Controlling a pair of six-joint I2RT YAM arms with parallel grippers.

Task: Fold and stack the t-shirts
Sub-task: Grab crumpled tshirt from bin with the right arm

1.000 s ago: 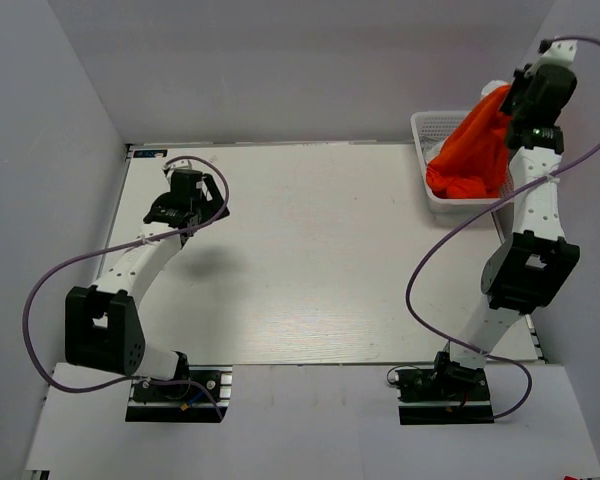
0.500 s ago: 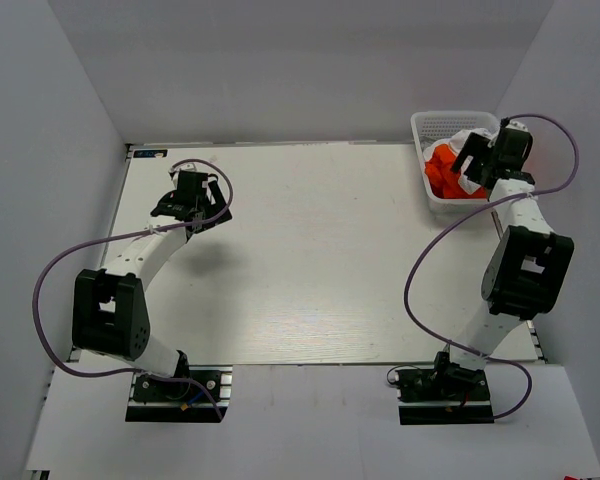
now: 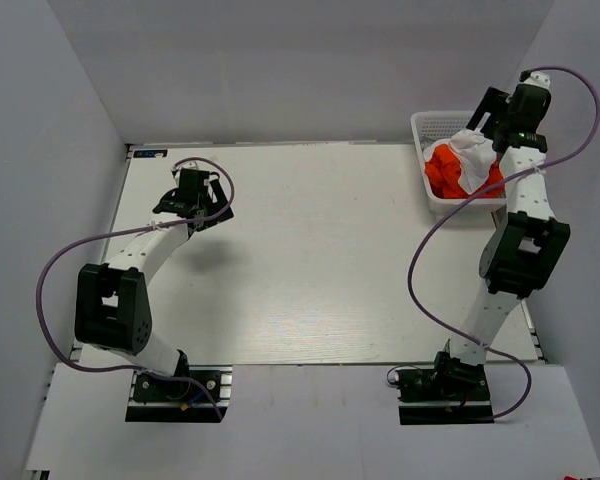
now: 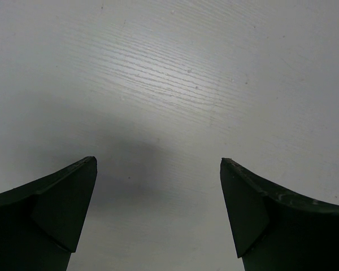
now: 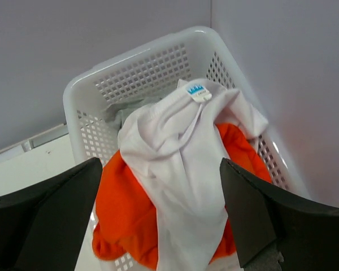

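Left hand (image 4: 158, 161) and right hand (image 5: 161, 164) gape empty; white t-shirt (image 5: 181, 135) hides much of the orange t-shirts (image 5: 124, 214) in the basket (image 5: 141, 53)

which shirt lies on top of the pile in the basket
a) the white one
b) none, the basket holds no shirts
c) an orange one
a: in the right wrist view the white t-shirt drapes over the orange t-shirts inside the basket, with its neck label facing up.
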